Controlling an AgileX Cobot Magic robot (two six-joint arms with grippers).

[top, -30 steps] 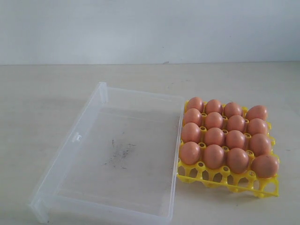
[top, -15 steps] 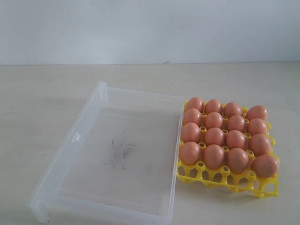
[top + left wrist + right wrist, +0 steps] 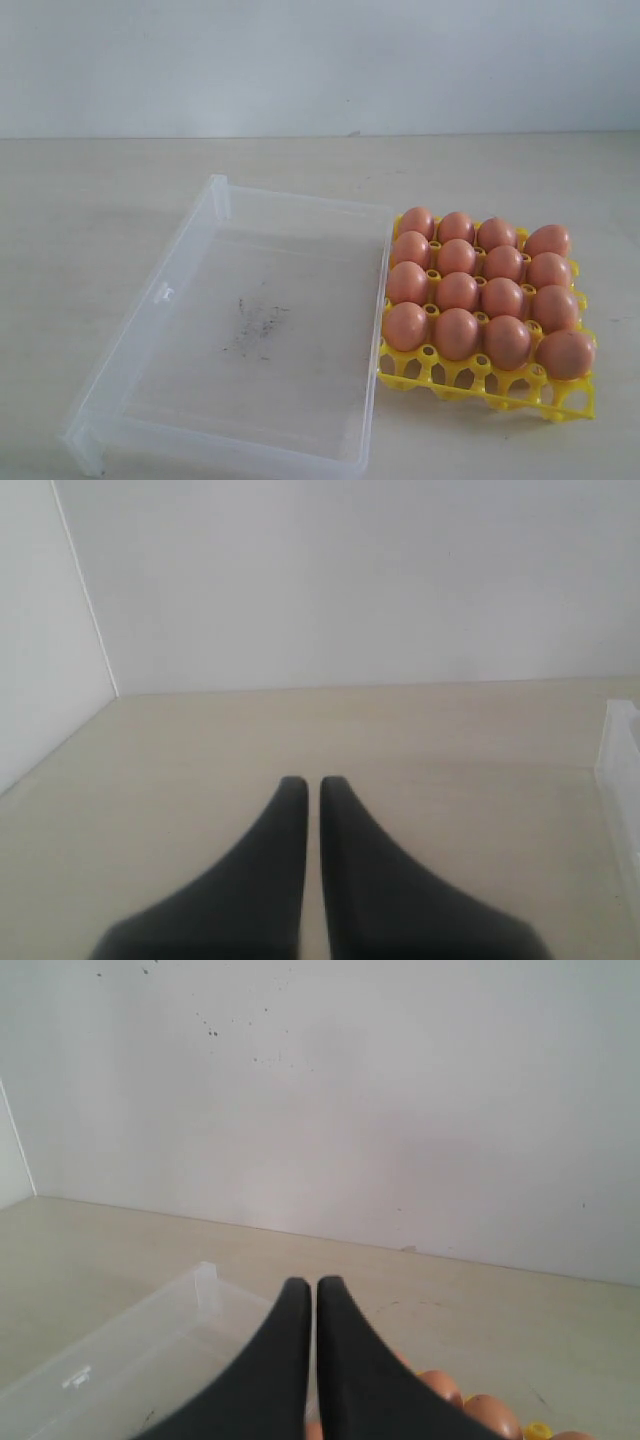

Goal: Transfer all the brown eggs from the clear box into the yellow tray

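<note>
My left gripper (image 3: 311, 785) is closed over bare table (image 3: 200, 740); the clear box (image 3: 620, 755) sits off beside my fingertips.

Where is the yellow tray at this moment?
In the exterior view the yellow tray stands on the right, close beside the clear box, most of its cups filled with brown eggs.

Sixteen orange-brown eggs (image 3: 480, 290) sat in the tray (image 3: 470, 381), four rows of four, one to a cup. The tray, a bright yellow open lattice with raised pegs, lay flat at three o'clock from the box (image 3: 160, 296), right against its long wall. The box, clear, shallow and rectangular, lay flat, open and empty, with a small tab on its nine o'clock wall and a dark smudge (image 3: 255, 328) on its floor.
</note>
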